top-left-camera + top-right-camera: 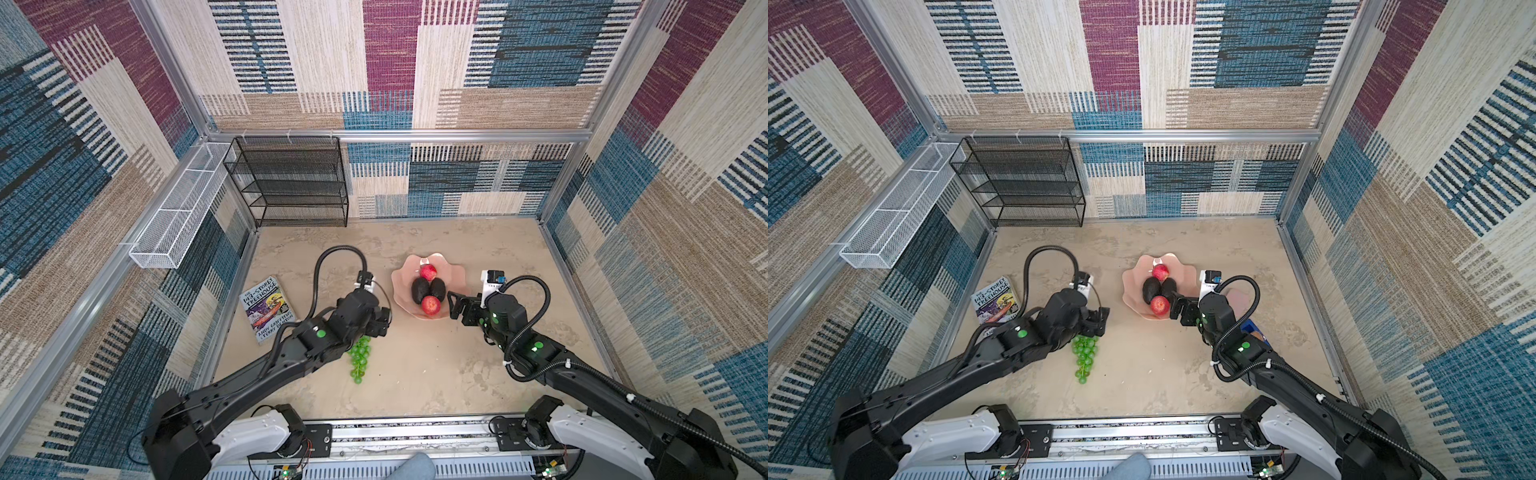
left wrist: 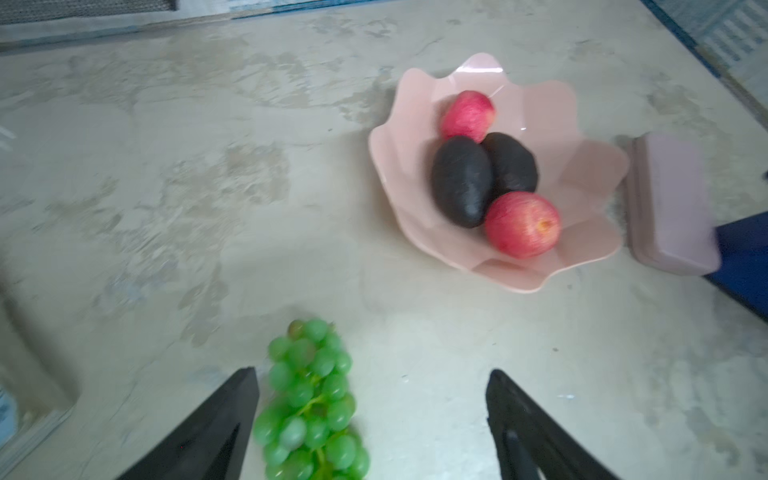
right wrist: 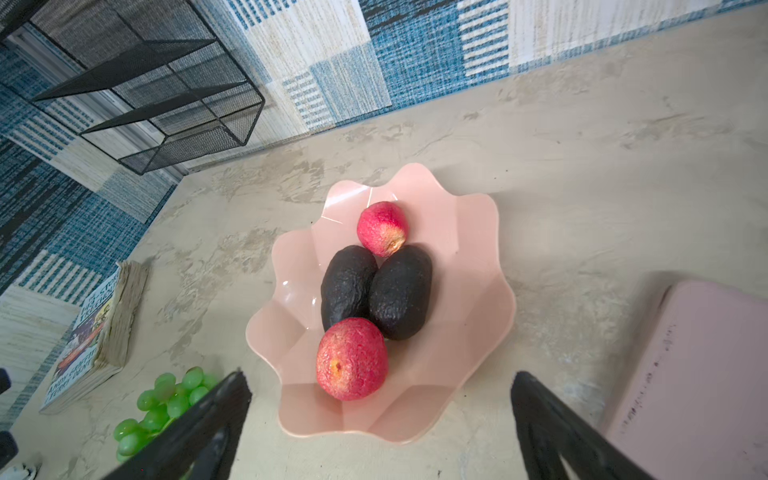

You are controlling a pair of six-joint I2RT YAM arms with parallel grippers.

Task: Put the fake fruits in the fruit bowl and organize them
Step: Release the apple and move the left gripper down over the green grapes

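- Left gripper point(image 2: 372, 374) right up at the lens: jaws spread wide, clamped on nothing, hovering over the grapes point(image 2: 309, 399) with the bunch just inside one finger.
- Grapes flat on the table point(image 2: 166, 208), outside the fruit bowl point(image 2: 590, 166), last fruit to go.
- Bowl already loaded: two red apples point(image 2: 521, 224) bracketing two avocados point(image 2: 461, 180) down the middle.
- Right gripper point(image 3: 380, 376) parked at the bowl's near rim, jaws apart, empty.
- Best play, by the look of it: shift to centre over the thick end of the bunch, drop low, pinch across the stem rather than loose berries.
- Lift clear of the wavy rim, then lay along the bare pink beside the avocados.
- Watch for a dragging tail and a nudged apple.
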